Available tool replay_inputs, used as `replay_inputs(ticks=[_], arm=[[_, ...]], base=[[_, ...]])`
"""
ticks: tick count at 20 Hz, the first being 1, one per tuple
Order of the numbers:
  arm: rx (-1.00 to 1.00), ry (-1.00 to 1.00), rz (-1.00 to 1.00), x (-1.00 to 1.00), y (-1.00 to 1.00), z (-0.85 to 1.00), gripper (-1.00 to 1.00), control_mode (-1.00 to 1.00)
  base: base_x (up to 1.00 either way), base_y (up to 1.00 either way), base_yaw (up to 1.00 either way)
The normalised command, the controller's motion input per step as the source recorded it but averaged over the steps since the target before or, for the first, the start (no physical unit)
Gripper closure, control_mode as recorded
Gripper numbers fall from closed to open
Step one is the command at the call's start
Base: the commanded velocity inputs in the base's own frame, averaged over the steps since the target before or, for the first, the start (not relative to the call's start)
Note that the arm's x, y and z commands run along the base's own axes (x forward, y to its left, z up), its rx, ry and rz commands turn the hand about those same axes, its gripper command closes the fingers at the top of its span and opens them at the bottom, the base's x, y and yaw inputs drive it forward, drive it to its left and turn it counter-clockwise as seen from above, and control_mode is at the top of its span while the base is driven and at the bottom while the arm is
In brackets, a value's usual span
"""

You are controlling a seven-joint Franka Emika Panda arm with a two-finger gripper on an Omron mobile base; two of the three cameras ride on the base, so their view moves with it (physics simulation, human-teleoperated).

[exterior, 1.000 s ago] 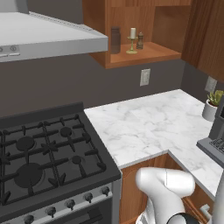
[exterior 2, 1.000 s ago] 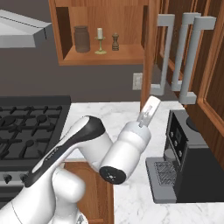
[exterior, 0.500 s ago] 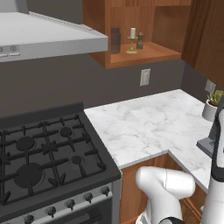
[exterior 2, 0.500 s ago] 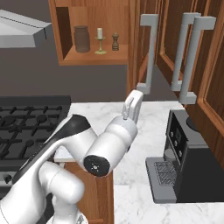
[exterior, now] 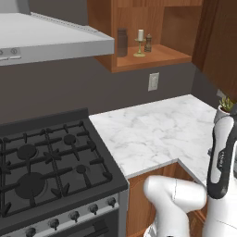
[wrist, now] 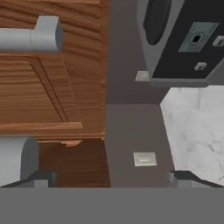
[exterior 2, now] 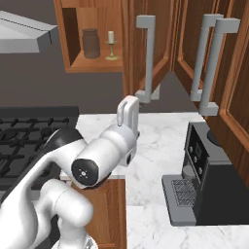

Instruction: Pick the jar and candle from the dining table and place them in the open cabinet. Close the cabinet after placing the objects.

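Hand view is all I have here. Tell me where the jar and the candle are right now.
Observer: The jar stands upright on the shelf of the cabinet.
Operator: Now the candle.
Observer: The candle stands upright on the same shelf. In the right base view it is to the jar's right and apart from it.
Operator: Report the door.
Observer: The door is not shut. It stands swung out from the shelf, and its handle faces the arm.
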Motion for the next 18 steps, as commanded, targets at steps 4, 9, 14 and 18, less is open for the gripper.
replay_inputs(ticks=[4, 9, 14, 18], arm=[[-0.1, 0.18, 0.01, 0.09, 0.38, 0.0, -1.0, -1.0], [-0.11, 0.2, 0.02, 0.2, 0.37, 0.0, -1.0, -1.0], [-0.1, 0.17, 0.01, 0.33, 0.33, 0.0, -1.0, -1.0], [-0.09, 0.21, 0.0, 0.49, 0.3, 0.0, -1.0, -1.0]], base=[[0.0, 0.0, 0.0], [0.0, 0.0, 0.0], [0.0, 0.0, 0.0], [0.0, 0.0, 0.0]])
